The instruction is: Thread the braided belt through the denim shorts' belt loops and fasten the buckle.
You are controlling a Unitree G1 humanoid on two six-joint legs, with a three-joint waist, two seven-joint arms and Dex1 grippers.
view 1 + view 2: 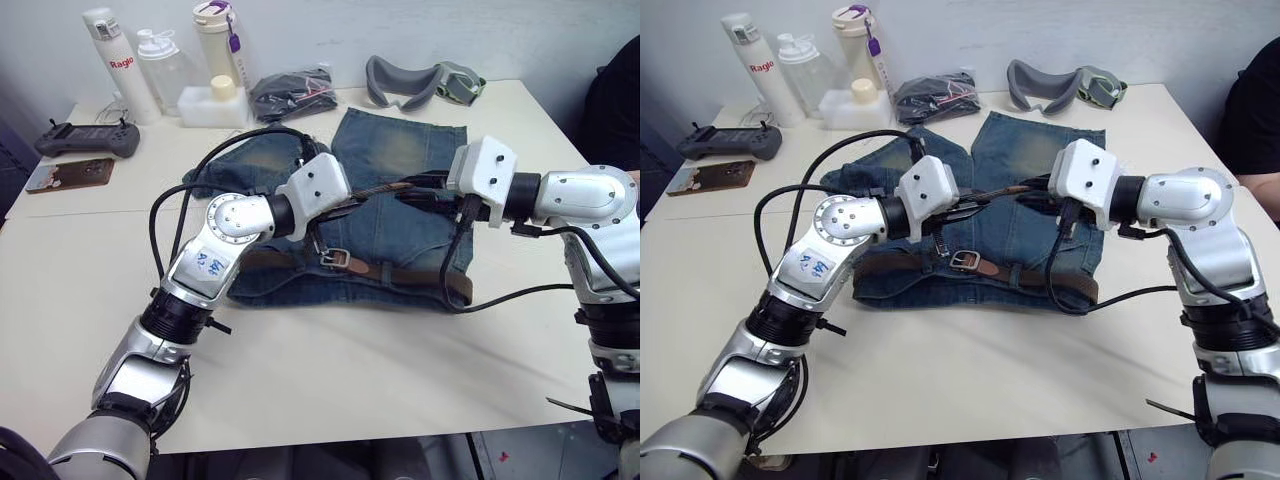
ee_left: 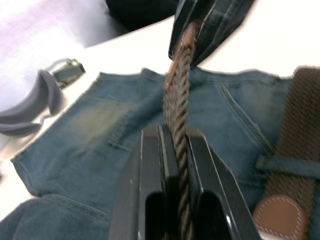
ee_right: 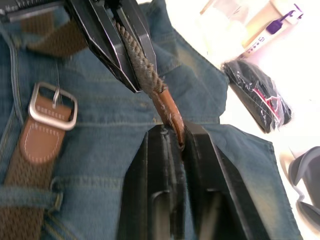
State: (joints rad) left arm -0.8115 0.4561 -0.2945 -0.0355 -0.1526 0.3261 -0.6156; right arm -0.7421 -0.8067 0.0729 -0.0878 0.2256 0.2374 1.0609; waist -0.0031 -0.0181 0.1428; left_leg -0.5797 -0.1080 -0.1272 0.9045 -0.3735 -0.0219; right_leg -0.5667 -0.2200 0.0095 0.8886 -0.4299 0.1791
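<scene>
The denim shorts (image 1: 400, 150) lie flat in the middle of the table. The braided belt (image 1: 425, 276) runs along their waistband, under belt loops (image 3: 30, 196). Its silver buckle (image 1: 335, 258) rests near the waistband's middle. The belt's free end is lifted above the shorts and stretched between both grippers. My left gripper (image 1: 352, 197) is shut on the braided part (image 2: 177, 90). My right gripper (image 1: 412, 188) faces it a short way off, opening around the tan leather tip (image 3: 167, 112).
Bottles (image 1: 165, 65) stand at the back left, beside a black fabric bundle (image 1: 292, 92) and a grey goggle strap (image 1: 420, 82). A controller (image 1: 88, 138) and a phone (image 1: 70, 173) lie far left. A black cable (image 1: 500, 298) trails off the shorts. A person (image 1: 612, 100) sits at right.
</scene>
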